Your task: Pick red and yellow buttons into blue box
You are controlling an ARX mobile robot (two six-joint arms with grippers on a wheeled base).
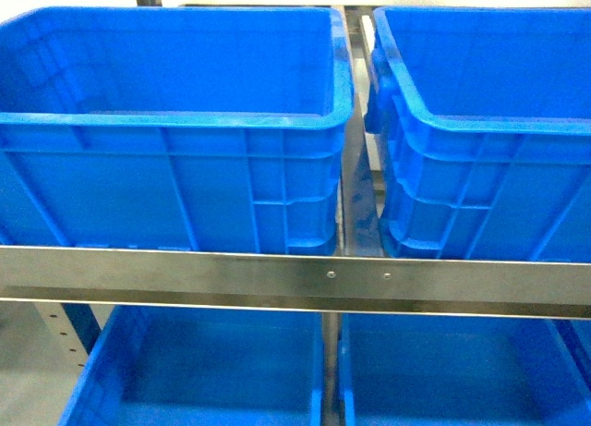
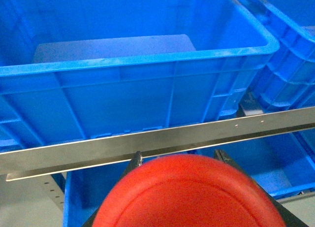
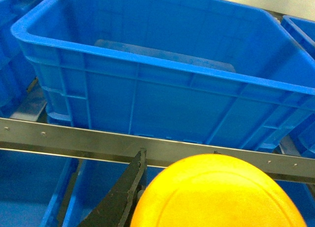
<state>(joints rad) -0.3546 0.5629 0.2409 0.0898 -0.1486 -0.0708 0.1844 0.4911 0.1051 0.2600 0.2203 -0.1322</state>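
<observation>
- On the upper shelf of the rack [image 1: 295, 287], behind its front steel rail, you've got two deep blue crates side by side: the left blue box [image 1: 175, 130] at the left end, the right blue box [image 1: 480, 139] next to it, with a third blue crate further right. Only a narrow gap with the rack upright between them.
- Both look empty, just flat floors. Lower shelf holds more blue bins [image 1: 212, 371], partly hidden under the rail.
- The task sentence doesn't say which crate is the target. Each wrist camera faces the crate on its own side.
- What's in the way: the front rail, then the thick rolled rim. My read is you need to clear both before releasing, since both arms sit low, about rail height.
- Red button [image 2: 189, 195] is in the left gripper [image 2: 177, 163], cap filling the bottom of the left wrist view, jaws closed around it.
- Yellow button [image 3: 219, 195] is in the right gripper [image 3: 179, 160], same picture, jaws closed on it.
- Handling, as a guess: light, rigid plastic, smooth domed caps that'd slip, so hold the black body under the cap. Bodies aren't visible here. A short drop into the crate should do no harm.
</observation>
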